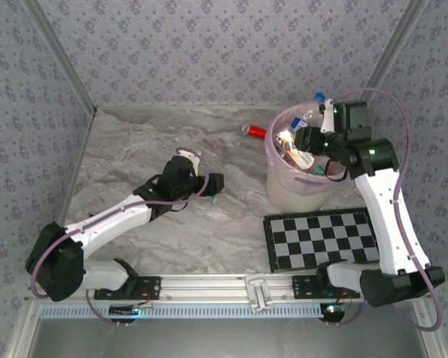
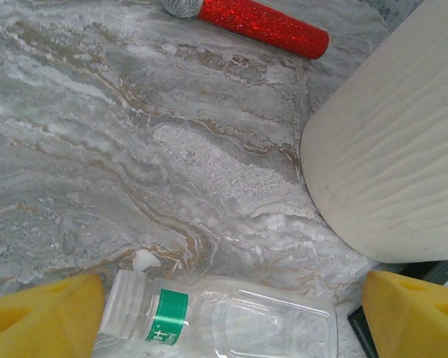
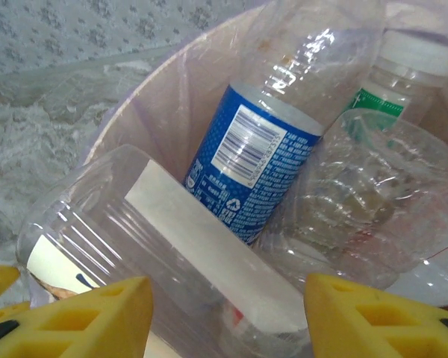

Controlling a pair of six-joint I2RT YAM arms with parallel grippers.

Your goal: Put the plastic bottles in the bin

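While my left tool sits spread above a bottle (next pickup), my right tool overhangs the bin. Its grip I cannot tell.

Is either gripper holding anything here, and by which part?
Left gripper is open above a green-labelled bottle on the table, not clamped. Right gripper hangs over the bin; a clear bottle lies beneath its jaws, grip unclear.

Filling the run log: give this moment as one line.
left fingers: open, above green-label bottle | right fingers: over bin, grip unclear | bin: holds bottles
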